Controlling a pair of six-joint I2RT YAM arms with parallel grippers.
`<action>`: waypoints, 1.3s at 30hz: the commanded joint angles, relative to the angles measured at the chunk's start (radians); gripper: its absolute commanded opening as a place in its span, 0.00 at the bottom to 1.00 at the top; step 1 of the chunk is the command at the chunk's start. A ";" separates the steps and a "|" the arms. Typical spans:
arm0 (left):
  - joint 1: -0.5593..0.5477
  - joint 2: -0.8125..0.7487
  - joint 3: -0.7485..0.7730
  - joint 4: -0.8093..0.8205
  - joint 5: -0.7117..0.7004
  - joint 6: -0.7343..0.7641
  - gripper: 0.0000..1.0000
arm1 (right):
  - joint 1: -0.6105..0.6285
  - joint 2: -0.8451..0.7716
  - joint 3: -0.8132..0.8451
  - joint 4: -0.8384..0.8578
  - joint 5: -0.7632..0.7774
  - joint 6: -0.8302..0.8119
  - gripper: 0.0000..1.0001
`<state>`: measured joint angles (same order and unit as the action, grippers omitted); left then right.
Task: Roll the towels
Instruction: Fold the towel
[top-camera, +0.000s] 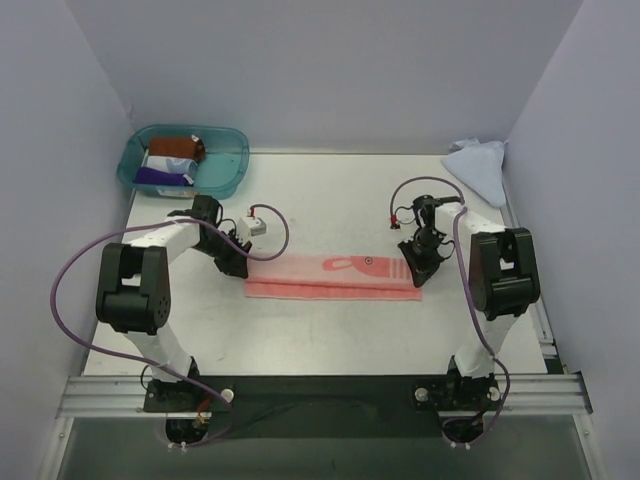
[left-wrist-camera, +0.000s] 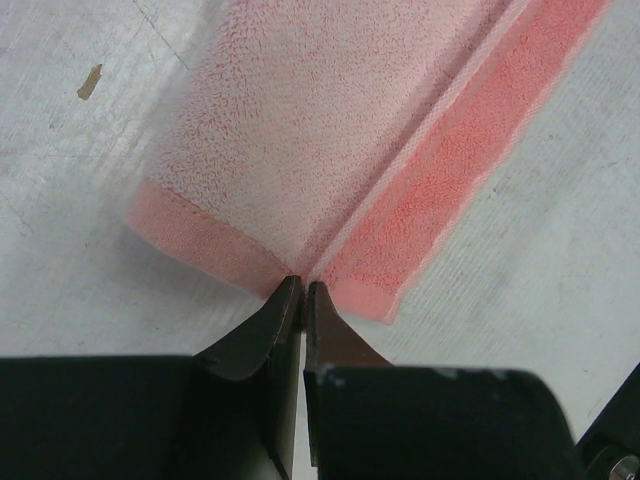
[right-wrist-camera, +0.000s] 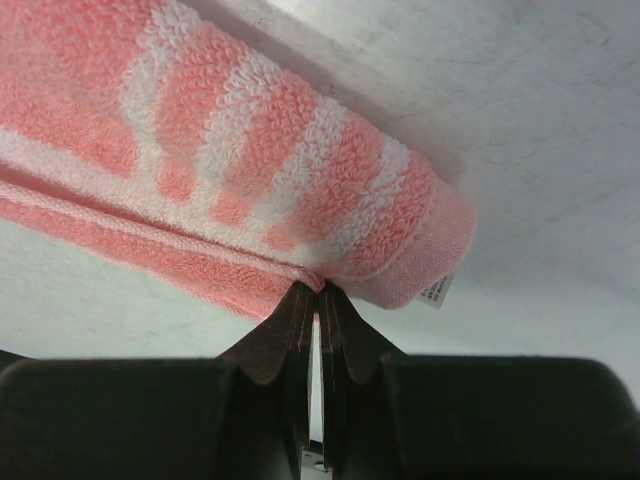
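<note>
The pink towel lies on the table as a long narrow strip, its far part folded over the near part. My left gripper is at its left end. In the left wrist view the jaws are shut, pinching the folded layer's edge of the towel. My right gripper is at the right end. In the right wrist view the jaws are shut on the fold's edge of the striped towel, beside its white tag. The light blue towel lies crumpled at the back right.
A teal see-through tub stands at the back left with several rolled cloths inside. Pale walls close in the table on the left, the back and the right. A small brown speck marks the table by the towel's left end.
</note>
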<state>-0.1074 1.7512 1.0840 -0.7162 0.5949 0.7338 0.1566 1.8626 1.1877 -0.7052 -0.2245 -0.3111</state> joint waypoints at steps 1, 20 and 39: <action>0.008 -0.036 0.001 0.029 0.006 -0.007 0.00 | -0.011 -0.020 0.035 -0.034 0.024 -0.005 0.00; -0.055 -0.136 -0.079 -0.097 0.002 0.000 0.00 | -0.008 -0.076 0.026 -0.093 0.008 -0.017 0.00; -0.071 -0.064 -0.133 -0.018 -0.109 -0.036 0.00 | -0.022 -0.094 0.056 -0.108 0.033 -0.057 0.00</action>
<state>-0.1898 1.6947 0.9596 -0.7635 0.5552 0.6827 0.1474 1.8408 1.1961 -0.7334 -0.2207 -0.3420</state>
